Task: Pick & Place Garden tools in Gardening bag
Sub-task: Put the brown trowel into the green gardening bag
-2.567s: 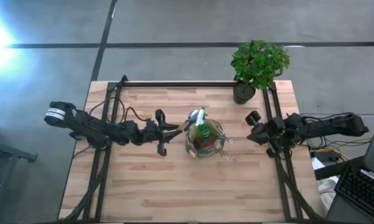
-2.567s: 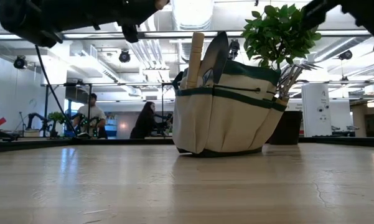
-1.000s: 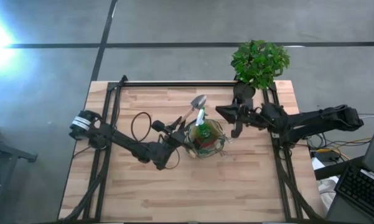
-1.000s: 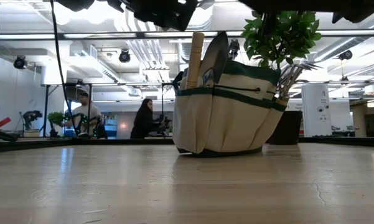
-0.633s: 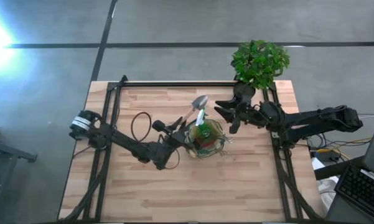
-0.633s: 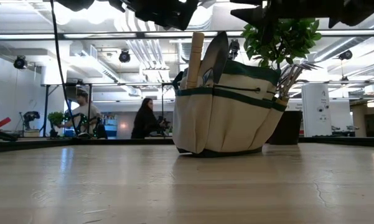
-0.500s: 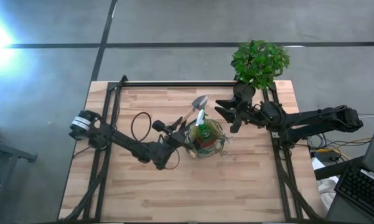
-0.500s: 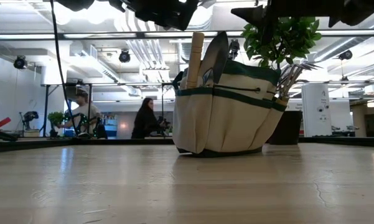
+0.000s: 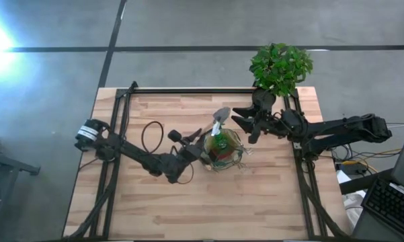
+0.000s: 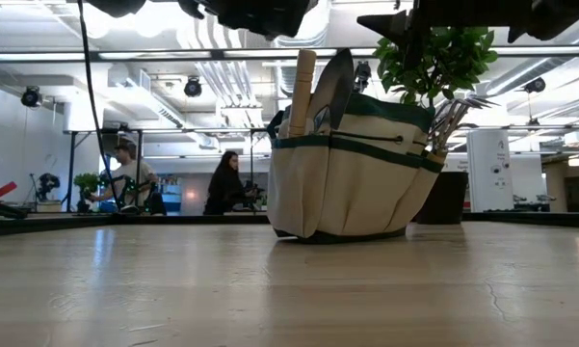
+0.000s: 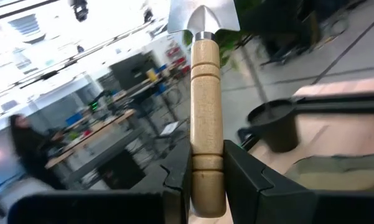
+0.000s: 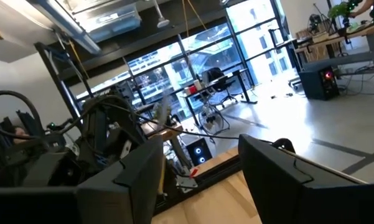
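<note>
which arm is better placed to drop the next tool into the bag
Left. The left gripper is shut on a trowel right beside the bag. The right gripper hovers open and empty.

High looks straight down; low looks level across the table; wrist cameras look past their fingers; both fixed views share the bag (image 9: 222, 149).

**Around the workbench**

A potted green plant (image 9: 279, 67) is standing at the far right corner of the wooden table (image 9: 154, 202), its black pot (image 9: 262, 101) resting on the boards. Beyond the table, two people (image 10: 125, 178) (image 10: 223, 183) are sitting at desks in the room. A keyboard (image 9: 390, 202) is lying off the table's right side.
</note>
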`<state>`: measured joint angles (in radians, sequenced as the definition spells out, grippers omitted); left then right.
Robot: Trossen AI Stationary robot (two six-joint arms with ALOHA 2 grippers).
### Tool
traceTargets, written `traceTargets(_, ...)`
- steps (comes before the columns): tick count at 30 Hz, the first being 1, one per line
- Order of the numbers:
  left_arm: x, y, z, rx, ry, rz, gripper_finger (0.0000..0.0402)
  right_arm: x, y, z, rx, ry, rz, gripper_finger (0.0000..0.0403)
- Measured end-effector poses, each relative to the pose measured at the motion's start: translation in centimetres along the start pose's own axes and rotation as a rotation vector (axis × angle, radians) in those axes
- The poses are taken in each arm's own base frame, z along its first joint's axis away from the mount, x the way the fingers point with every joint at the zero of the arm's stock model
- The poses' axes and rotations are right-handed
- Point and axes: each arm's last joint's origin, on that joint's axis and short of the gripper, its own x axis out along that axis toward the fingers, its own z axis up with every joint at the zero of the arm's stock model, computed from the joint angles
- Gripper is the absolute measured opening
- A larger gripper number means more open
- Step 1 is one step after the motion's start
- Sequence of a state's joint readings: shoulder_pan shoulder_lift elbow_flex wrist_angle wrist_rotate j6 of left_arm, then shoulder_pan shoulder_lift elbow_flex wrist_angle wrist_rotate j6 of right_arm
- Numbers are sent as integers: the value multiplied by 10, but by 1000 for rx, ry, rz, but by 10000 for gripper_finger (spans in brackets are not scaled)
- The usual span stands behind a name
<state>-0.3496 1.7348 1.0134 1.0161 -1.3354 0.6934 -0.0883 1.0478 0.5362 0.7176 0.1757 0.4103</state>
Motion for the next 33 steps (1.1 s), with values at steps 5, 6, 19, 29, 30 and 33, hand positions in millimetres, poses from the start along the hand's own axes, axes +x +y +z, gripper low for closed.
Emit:
traceTargets(5,1,0,0,-14,-17,-19,66,0,0,0,0,-7,3,201)
traceTargets(6,2,0,0,-20,-17,-19,66,0,1,1,0,-12,6,201)
traceTargets(19,15,-3,-8,-47,-15,-44,66,0,3,5,1,-43,48,191)
traceTargets(29,18,-4,-8,-70,-39,-91,66,0,4,6,1,-54,53,189)
traceTargets(30,18,-4,-8,-70,-39,-91,66,0,4,6,1,-54,53,189)
traceTargets(33,20,-4,-9,-78,-42,-97,66,0,4,7,2,-64,49,189)
